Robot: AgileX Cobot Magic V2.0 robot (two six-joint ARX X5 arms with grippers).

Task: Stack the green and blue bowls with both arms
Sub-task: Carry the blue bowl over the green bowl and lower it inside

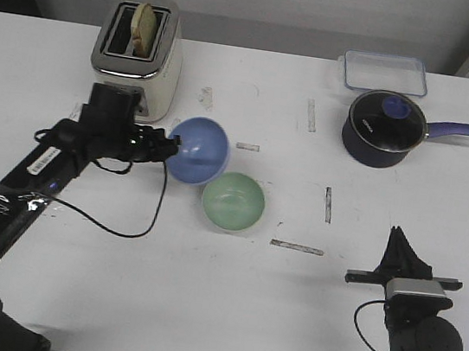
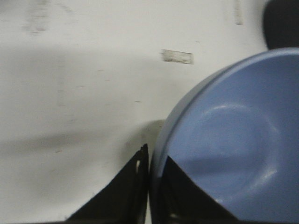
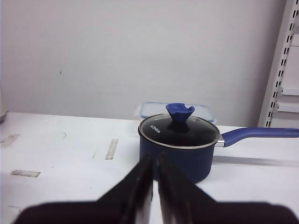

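My left jaws pinch the rim of the blue bowl, tilted with its smooth empty inside facing up and its underside toward the green bowl. That one sits upright and empty on the desk, just beside it.

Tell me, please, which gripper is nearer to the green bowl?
Left. The left gripper grips the blue bowl, which is tilted right beside the green bowl. The right gripper rests shut, far off to its right.
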